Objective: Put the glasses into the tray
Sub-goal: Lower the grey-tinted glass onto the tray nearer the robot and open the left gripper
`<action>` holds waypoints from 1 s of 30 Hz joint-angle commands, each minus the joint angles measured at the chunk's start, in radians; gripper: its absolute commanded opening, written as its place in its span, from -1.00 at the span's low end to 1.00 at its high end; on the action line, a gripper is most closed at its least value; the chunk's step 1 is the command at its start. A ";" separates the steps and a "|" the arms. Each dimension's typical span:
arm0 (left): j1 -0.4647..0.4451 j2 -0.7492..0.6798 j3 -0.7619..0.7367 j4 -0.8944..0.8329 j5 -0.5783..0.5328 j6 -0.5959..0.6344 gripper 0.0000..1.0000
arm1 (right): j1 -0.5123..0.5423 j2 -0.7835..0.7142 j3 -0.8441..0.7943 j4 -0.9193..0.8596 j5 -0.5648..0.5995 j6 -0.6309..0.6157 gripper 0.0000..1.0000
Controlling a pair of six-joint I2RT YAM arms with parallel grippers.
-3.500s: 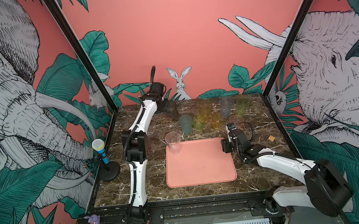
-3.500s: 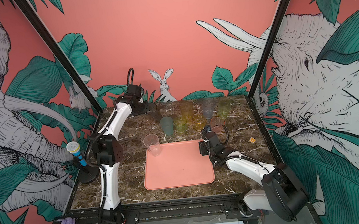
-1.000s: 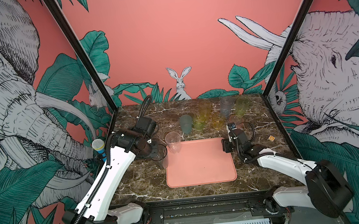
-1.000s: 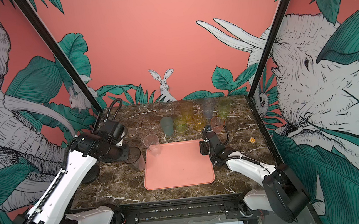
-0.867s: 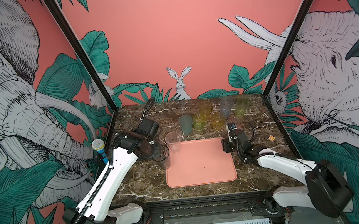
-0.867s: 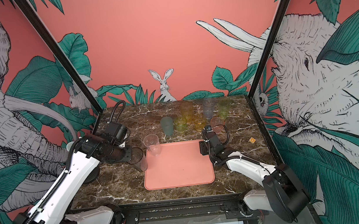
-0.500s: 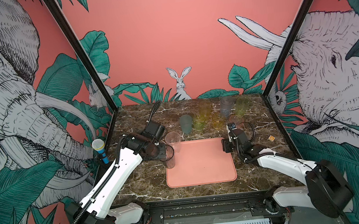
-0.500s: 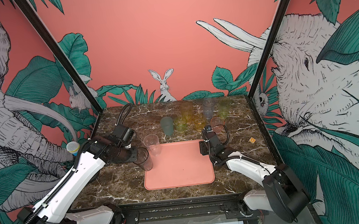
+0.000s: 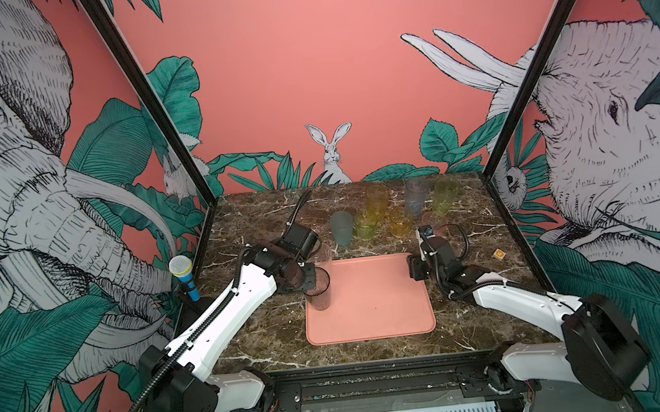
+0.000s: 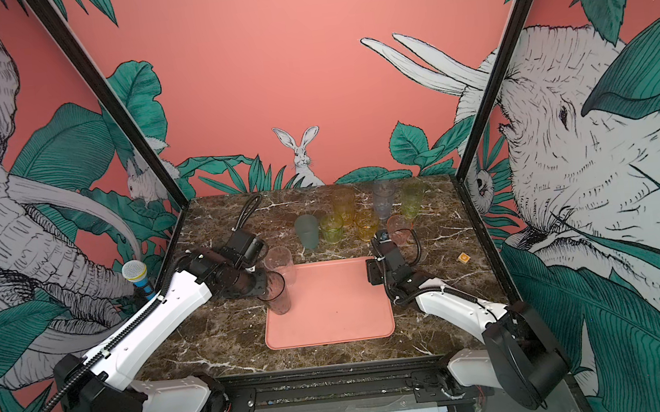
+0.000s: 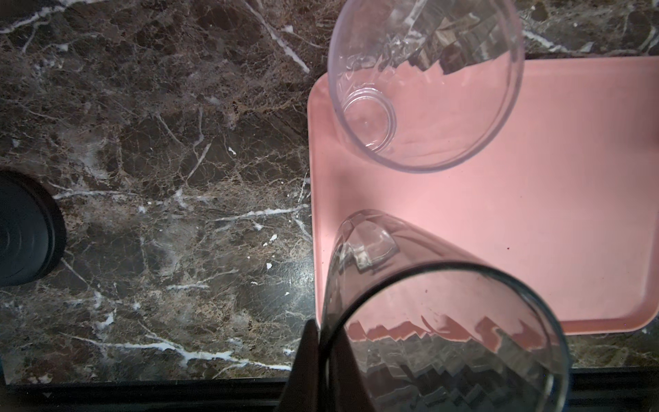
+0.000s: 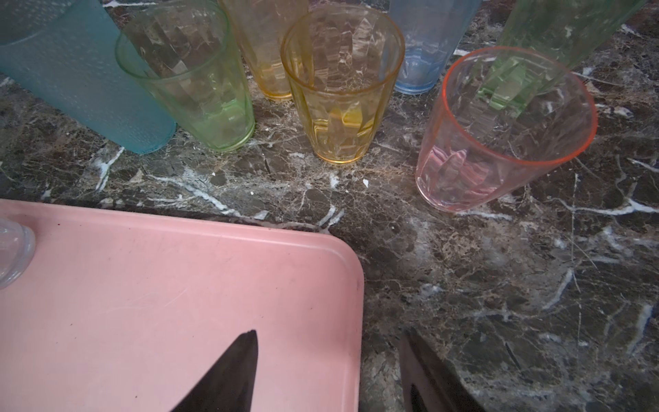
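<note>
We set the smoky glass (image 9: 319,289), pinched at its rim by the closed left gripper (image 9: 308,281), at the tray's (image 9: 376,306) left edge; release follows, while the right gripper (image 12: 328,374) waits open and empty

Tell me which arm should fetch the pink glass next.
Right. The right gripper is open and empty at the tray's far corner, with the pink glass just ahead. The left gripper is shut on the dark glass across the tray.

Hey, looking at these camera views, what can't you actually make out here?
- Whether the smoky glass already rests on the tray: glare and its own wall hide the base.
- Left gripper: only its fingertips show in the left wrist view.
- Small orange item: too small.
</note>
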State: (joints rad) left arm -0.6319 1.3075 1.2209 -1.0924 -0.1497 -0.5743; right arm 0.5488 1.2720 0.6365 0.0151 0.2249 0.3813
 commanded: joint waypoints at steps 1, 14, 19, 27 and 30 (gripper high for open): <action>-0.009 0.007 -0.017 0.027 -0.010 -0.025 -1.00 | -0.003 -0.002 0.026 0.002 0.010 -0.002 0.30; -0.022 0.062 -0.035 0.047 -0.005 -0.036 -1.00 | -0.004 -0.003 0.026 0.002 0.007 -0.001 0.30; -0.022 0.069 -0.036 0.049 -0.007 -0.037 -1.00 | -0.004 -0.002 0.027 0.000 0.008 -0.001 0.31; -0.021 0.078 -0.035 0.048 -0.002 -0.038 -1.00 | -0.004 -0.001 0.028 -0.003 0.010 -0.002 0.30; -0.022 0.084 -0.033 0.048 0.001 -0.038 -1.00 | -0.004 -0.001 0.030 -0.004 0.009 -0.002 0.30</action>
State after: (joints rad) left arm -0.6476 1.3949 1.1950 -1.0451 -0.1486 -0.5888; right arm 0.5488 1.2720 0.6415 0.0135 0.2249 0.3813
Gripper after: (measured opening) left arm 0.078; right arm 0.653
